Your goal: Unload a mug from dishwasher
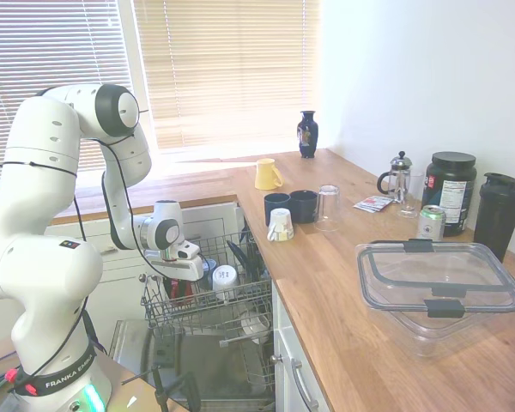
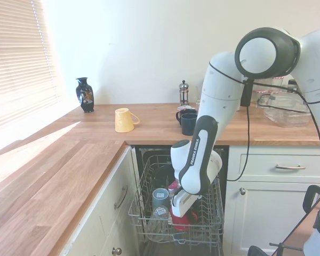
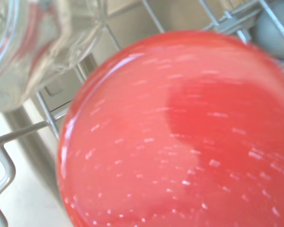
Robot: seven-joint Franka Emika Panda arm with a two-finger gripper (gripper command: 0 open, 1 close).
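The red mug (image 2: 186, 221) sits upside down in the wire rack (image 2: 143, 212) of the open dishwasher (image 1: 208, 364), under the wooden counter. In the first exterior view only a sliver of the mug (image 1: 181, 293) shows behind the rack wires. My gripper (image 2: 180, 209) is lowered into the rack, right on top of the mug, also seen as gripper (image 1: 183, 278). The mug's glossy base (image 3: 180, 132) fills the wrist view from very close. Whether the mug is gripped does not show.
A clear glass (image 3: 33, 42) and a grey-topped cup (image 2: 160, 196) stand in the rack beside the mug. On the counter are a yellow mug (image 1: 266, 173), two navy mugs (image 1: 290, 206), a white cup (image 1: 281, 225), a glass (image 1: 328, 206) and a plastic container (image 1: 438, 279).
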